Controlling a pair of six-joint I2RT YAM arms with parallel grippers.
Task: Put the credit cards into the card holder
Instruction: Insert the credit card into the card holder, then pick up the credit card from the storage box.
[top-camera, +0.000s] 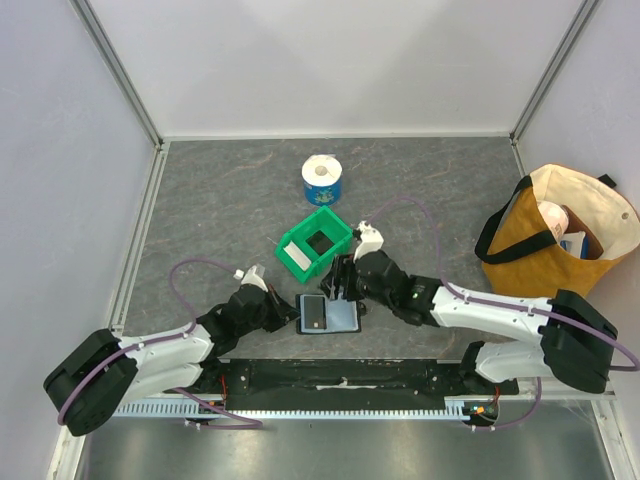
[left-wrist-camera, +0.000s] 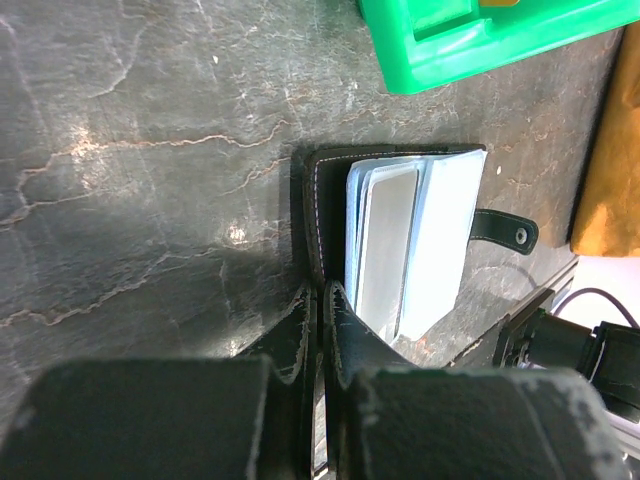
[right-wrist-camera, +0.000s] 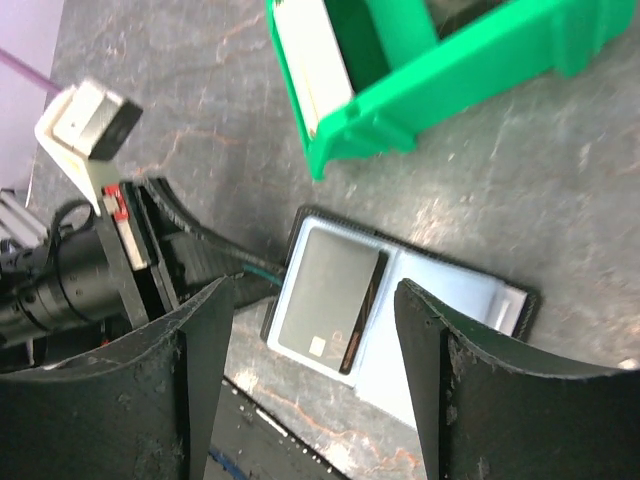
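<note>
The left gripper (top-camera: 287, 312) was clamped shut on the left edge of the open holder (top-camera: 343, 317), pinning it flat to the desk (top-camera: 220, 200) near the arm bases. If that narrow pinch slipped, the holder could slide or fold shut.

A grey card (right-wrist-camera: 322, 300) lay on the holder's left half, over the bluish pockets. Whether it sat fully inside a pocket could not be told. If it was only resting there, a nudge could skate it out onto the desk.

The right gripper (right-wrist-camera: 312, 292) hovered well above the holder's back edge with its fingers wide apart and holding nothing. Descending carelessly, a finger might catch the card's edge or the snap tab (left-wrist-camera: 505, 231) and drag the holder against the left grip.

Just behind the holder stood the green bin (right-wrist-camera: 480, 60). It held a white flat piece (right-wrist-camera: 308, 60) against one end wall, possibly the second card. A thin card flush against a wall would likely be hard to pinch, and pushing at it could shove the light bin away.
</note>
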